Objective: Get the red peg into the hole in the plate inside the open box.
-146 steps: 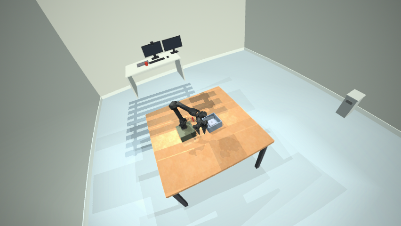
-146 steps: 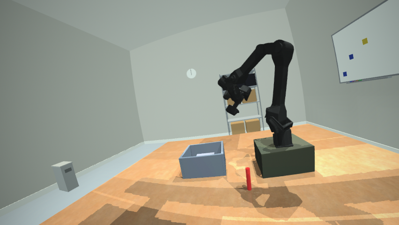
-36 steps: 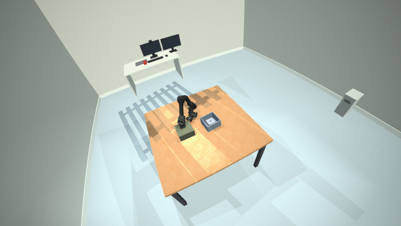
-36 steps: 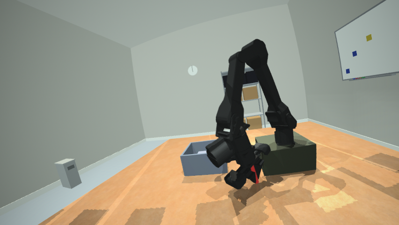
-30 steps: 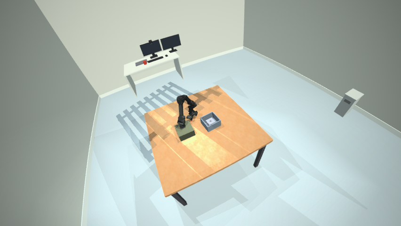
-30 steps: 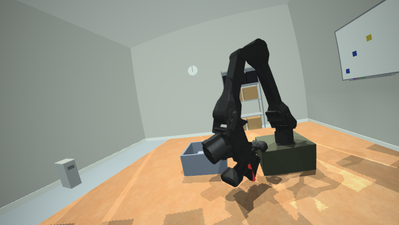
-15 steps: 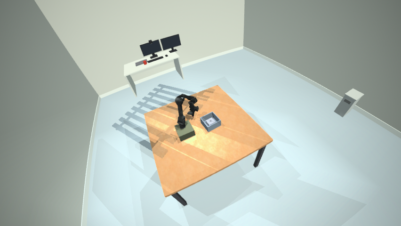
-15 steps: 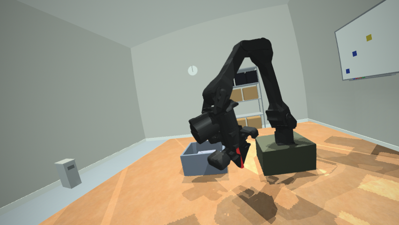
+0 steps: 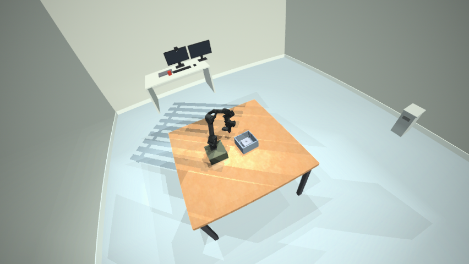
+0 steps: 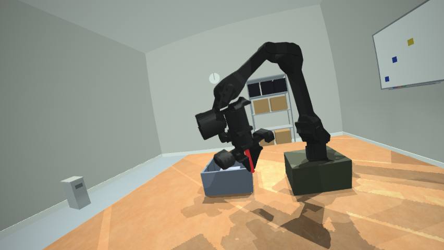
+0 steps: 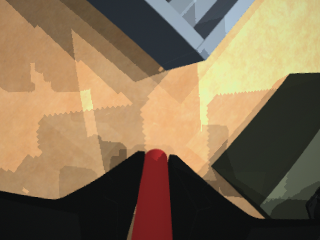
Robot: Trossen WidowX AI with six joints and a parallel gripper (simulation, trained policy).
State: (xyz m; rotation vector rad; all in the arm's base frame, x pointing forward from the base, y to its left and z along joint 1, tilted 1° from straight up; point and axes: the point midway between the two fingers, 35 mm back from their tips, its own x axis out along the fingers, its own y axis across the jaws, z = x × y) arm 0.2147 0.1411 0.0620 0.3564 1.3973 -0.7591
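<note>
Red and smooth, a slim round-ended peg (image 11: 155,200) tilts in the clamped jaws of a black robot gripper (image 10: 252,170) (image 11: 156,160), held up off a wood-toned table (image 9: 262,176) (image 10: 139,217) (image 11: 175,110) beside an open box (image 9: 246,147) (image 10: 228,183) (image 11: 145,30). The jaws press on either side of the peg, its rounded tip showing between them, a grip that likely leaves the leading end free to enter a hole. The peg is outside the box, which is square-cornered, blue-grey and thin-walled, its high sides probably there to make the arm come in from above. Inside the box lies a pale, flat plate (image 9: 246,141) (image 10: 230,168) with a small dark spot near its middle, apparently the hole. Apart from the box stands a dark green block (image 9: 221,157) (image 10: 321,179) (image 11: 270,120), blunt and faceted, evidently raising the arm so that it can reach over the box walls. Carrying the peg across appears to be the step in hand; its lean would likely need straightening over the box before lowering, or the tip could catch the rim.

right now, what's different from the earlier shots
The red peg, upright on the table at first, is now gripped in the hand, raised and carried toward the box. The arm has swung that way too. The box and the dark base block stayed put.
</note>
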